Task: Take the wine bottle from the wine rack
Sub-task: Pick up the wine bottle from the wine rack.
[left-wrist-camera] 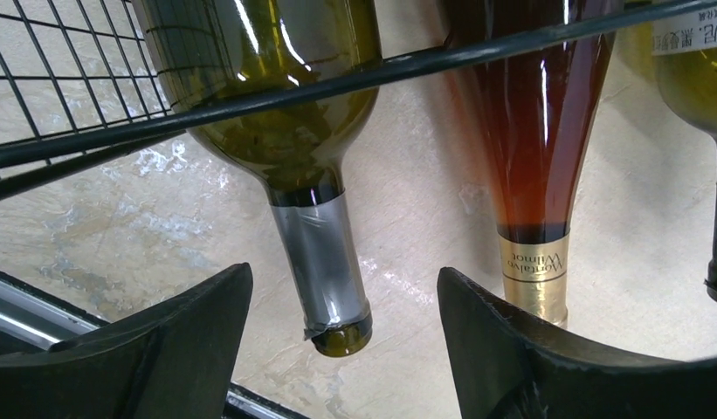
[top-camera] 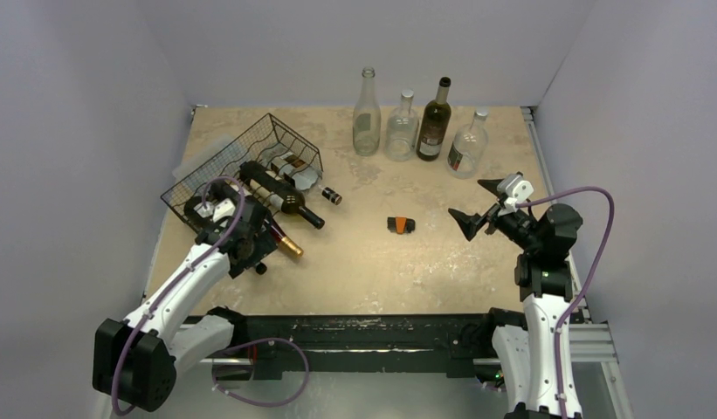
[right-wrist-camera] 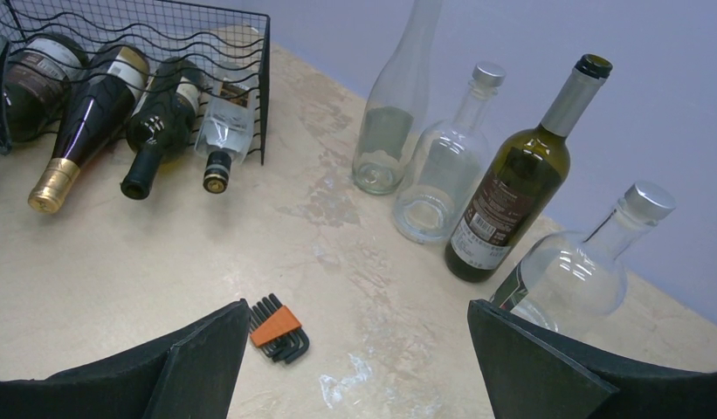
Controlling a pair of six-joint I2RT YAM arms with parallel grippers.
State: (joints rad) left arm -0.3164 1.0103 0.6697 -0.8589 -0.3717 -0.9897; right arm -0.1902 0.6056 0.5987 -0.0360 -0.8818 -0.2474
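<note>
The wine rack [top-camera: 241, 148] sits on the left side of the worktop [top-camera: 381, 271], and the bottles lying in it have their necks poking out. The left gripper [left-wrist-camera: 346, 345] is spread wide at the rack's near side. The silver-foiled neck of a green wine bottle [left-wrist-camera: 324, 262] shows between its fingers, untouched, with an amber bottle [left-wrist-camera: 534, 175] just beside it. The right gripper [top-camera: 465, 198] hangs wide open and empty, well apart from the rack.

The left arm [top-camera: 180, 279] reaches forward and to the right at a low angle, and the left gripper [left-wrist-camera: 344, 345] has its jaws spread wide. The right arm [top-camera: 547, 236] stands upright with the wrist bent over. The right gripper [top-camera: 479, 205] points left, above the table, jaws wide apart.
</note>
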